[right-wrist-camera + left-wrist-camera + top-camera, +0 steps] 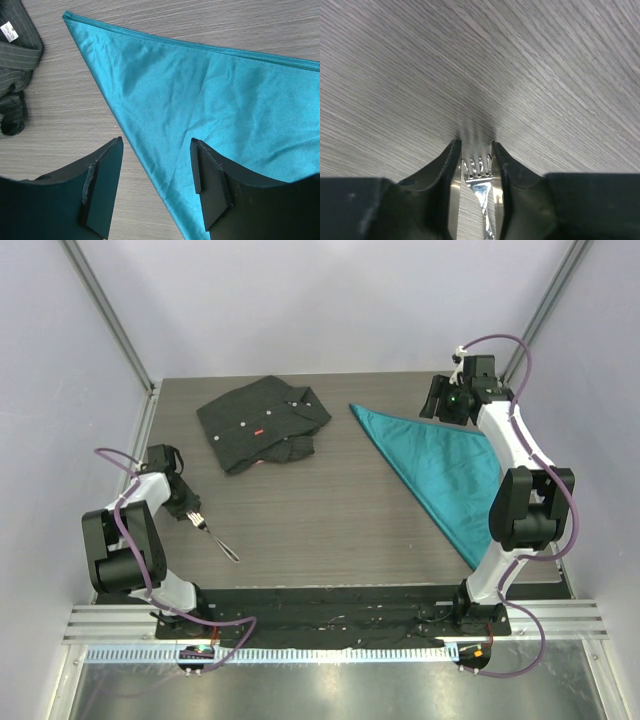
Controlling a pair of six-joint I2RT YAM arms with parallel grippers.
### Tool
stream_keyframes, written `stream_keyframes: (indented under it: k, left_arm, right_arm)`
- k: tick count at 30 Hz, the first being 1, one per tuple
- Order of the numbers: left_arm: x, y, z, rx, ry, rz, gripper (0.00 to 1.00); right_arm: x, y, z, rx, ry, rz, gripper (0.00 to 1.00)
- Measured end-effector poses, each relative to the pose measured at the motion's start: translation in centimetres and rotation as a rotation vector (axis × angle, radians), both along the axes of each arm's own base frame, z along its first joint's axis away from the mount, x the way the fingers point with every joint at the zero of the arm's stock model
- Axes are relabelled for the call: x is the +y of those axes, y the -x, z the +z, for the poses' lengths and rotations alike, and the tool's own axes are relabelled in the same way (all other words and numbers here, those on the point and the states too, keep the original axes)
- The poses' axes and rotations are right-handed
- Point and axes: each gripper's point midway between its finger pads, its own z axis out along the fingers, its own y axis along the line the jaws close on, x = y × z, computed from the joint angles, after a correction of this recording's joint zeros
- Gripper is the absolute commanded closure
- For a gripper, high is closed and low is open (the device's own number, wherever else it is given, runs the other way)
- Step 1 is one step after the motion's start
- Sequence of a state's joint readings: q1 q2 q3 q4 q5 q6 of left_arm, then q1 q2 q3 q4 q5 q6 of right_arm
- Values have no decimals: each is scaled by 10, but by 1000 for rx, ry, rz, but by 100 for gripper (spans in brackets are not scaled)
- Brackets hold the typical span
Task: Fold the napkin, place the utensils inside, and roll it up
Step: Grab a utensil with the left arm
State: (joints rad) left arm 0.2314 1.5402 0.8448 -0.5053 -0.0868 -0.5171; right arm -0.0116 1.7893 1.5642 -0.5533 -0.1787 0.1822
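- The teal, slightly shiny cloth napkin [440,465] lies flat as a triangle on the grey wood-grain table [330,530]. 1 long hemmed edge runs along its far side, and 1 sharp tip points left.
- Over at the napkin's far edge, the right gripper [438,405] hovers above the cloth. In the right wrist view its 2 black fingers [102,185] are spread wide with nothing between them. The napkin's left slanting edge passes under the gap, so bare table shows below 1 finger and teal cloth [210,100] below the other.
- Just off the napkin's left tip sits a crumpled black buttoned shirt [262,423] with faint pinstripes and a small red tag [258,432]. Its white collar label [9,31] shows in the right wrist view.
- Well left of the napkin, toward the near side, the thin silver metal fork [215,535] lies on the table, nowhere near the cloth. Its handle slants toward the near right.
- The left gripper [192,512] is down at the fork's head. In the left wrist view its jaws stand narrow, 1 on each side of the 4 tines [479,172].
- The gap is barely wider than the fork's head. Whether the fingers actually press on the metal I cannot tell.
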Motion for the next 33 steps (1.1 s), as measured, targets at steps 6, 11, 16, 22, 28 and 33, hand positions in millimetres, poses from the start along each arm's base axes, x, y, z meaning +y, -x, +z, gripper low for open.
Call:
stream_keyframes:
  k: [6,11,16,22,28,33]
  left_arm:
    - [-4,1,0,3,21,-10,89]
    - [-14,-1,0,-4,52,-36,100]
    - [-29,-4,1,-17,107,-69,100]
    - [-45,-9,11,-58,178,-82,100]
    - [-65,-19,23,-101,241,-82,100]
    - [-89,-39,40,-156,296,-115,100]
  right_arm:
    - [3,0,0,0,0,5,36]
    - [16,2,0,1,1,32,36]
    - [45,5,0,1,4,92,36]
    - [109,21,0,1,10,228,36]
    - [194,55,-1,-2,14,416,37]
    - [287,110,-6,-13,11,642,37]
